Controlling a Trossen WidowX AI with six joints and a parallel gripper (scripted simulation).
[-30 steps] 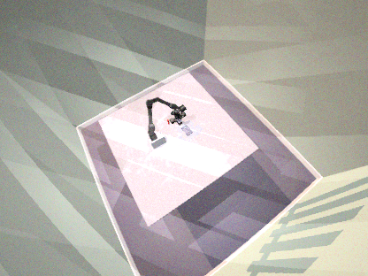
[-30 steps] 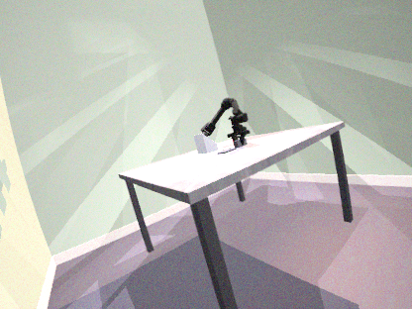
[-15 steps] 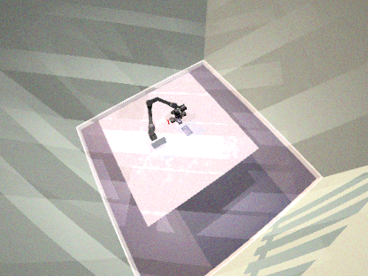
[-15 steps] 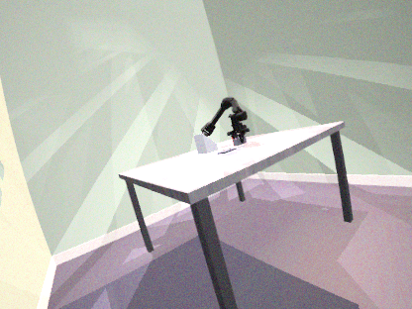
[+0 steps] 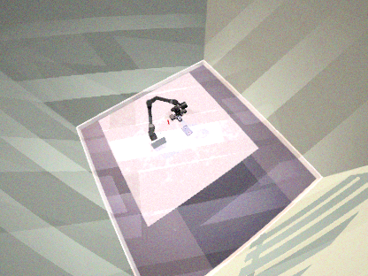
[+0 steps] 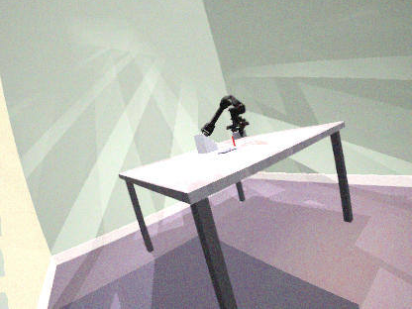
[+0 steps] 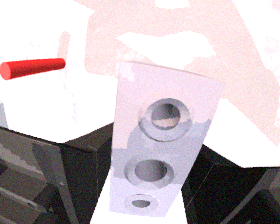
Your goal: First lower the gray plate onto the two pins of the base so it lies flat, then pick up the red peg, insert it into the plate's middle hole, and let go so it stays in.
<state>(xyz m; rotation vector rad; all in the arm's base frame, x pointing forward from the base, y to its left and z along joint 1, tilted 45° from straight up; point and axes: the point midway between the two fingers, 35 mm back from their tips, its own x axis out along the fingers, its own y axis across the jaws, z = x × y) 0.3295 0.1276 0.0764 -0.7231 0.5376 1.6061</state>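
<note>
The gray plate has three holes in a row and shows pale in the wrist view. My gripper is shut on it, one finger along each long side. How high the plate is above the table is hard to tell. The base lies flat on the table, apart from the plate; it does not show in the wrist view. The red peg stands upright on the table, to the left of the plate in the wrist view.
A gray block with a slanted face stands on the white table beside the arm's lower end. Strong light patches wash out parts of the table top.
</note>
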